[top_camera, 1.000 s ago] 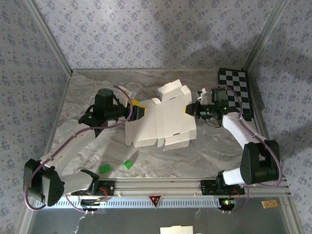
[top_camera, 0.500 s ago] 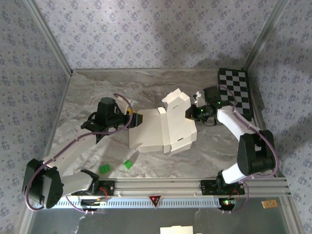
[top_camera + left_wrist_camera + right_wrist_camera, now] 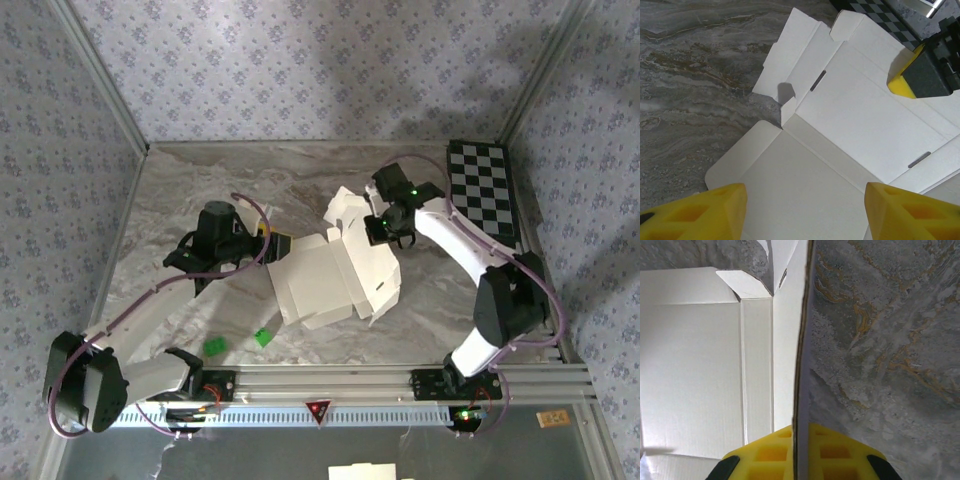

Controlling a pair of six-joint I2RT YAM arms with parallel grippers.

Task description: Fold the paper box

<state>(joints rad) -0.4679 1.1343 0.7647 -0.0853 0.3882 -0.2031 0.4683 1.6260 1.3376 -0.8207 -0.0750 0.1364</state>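
As seen, end effector (image 3: 801,432) pinches paper box (image 3: 700,365).

I read the paper box (image 3: 320,285) as thin, matt white cardboard, smooth, with crisply scored creases. The counter (image 3: 190,190) looks like grey veined stone with a dull sheen. The pads (image 3: 705,210) on my left pincer (image 3: 802,205) look like matt yellow moulded foam or plastic.
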